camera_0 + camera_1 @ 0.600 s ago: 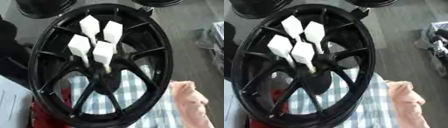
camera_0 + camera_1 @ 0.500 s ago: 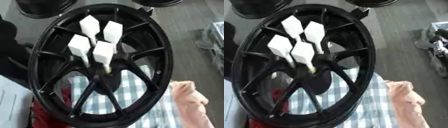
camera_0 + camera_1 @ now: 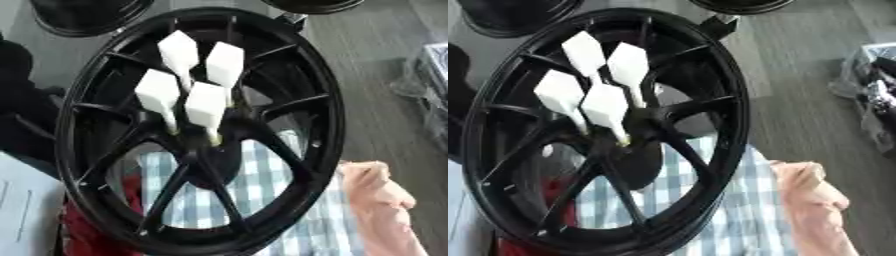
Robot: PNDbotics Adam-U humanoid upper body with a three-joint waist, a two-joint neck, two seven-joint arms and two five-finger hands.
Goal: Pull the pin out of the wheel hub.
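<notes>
- Black, glossy, multi-spoke metal wheel rim (image 3: 325,100) fills most of both views, tilted so that its top leans toward the upper right.
- Four white, block-headed pins stand in the wheel hub (image 3: 210,145) at the rim's centre, each on a thin pale stem that runs down into the hub.
- Nearest pin (image 3: 206,106) has its stem meeting the hub just below the middle of the picture, with a small yellowish tip where it enters.
- Left pin (image 3: 158,94) stands just beside it, and two more pins, one upper left (image 3: 179,51) and one upper right (image 3: 225,65), rise behind them.
- All four pins are seated in the hub; none is pulled out.
- Only part of a black robot hand shows, at the left edge of the left eye view, so the state of the fingers cannot be told.
- Blue-and-white checked cloth (image 3: 262,185) shows through the lower spokes and to the lower right of the rim.
- Peach-pink crumpled fabric (image 3: 381,200) lies at the lower right, touching the checked cloth's edge.
- Red material (image 3: 87,232) shows through the lower-left spokes.
- Grey wood-grain floor (image 3: 798,75) lies to the right of the rim.
- Parts of two other black round objects (image 3: 83,15) show at the top edge.
</notes>
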